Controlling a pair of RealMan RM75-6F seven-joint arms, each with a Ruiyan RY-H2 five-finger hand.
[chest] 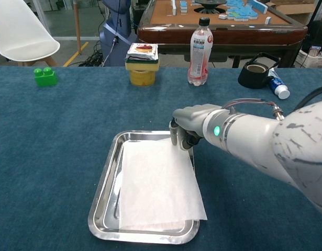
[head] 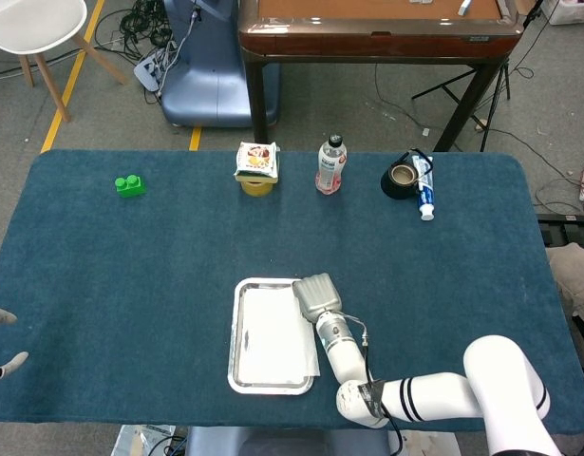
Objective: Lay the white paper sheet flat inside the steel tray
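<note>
The right hand (chest: 184, 125) hangs knuckles-up over the far right corner of the steel tray (chest: 103, 192), its fingers (chest: 175, 137) curled downward and bunched close together, their tips at the far edge of the white paper sheet (chest: 158, 185); whether they pinch the paper or only press on it I cannot tell; the forearm runs back to the right and toward the robot, low over the blue tabletop (chest: 56, 136); in the head view the same hand (head: 314, 295) sits at the tray's upper right corner (head: 239, 294), wrist and arm trailing down toward the near table edge. The sheet lies inside the tray and covers most of its floor, slightly askew; its near right corner overhangs the right rim and lifts off the metal. The left hand (head: 1, 342) shows only as fingertips at the left edge of the head view, spread apart and holding nothing.
</note>
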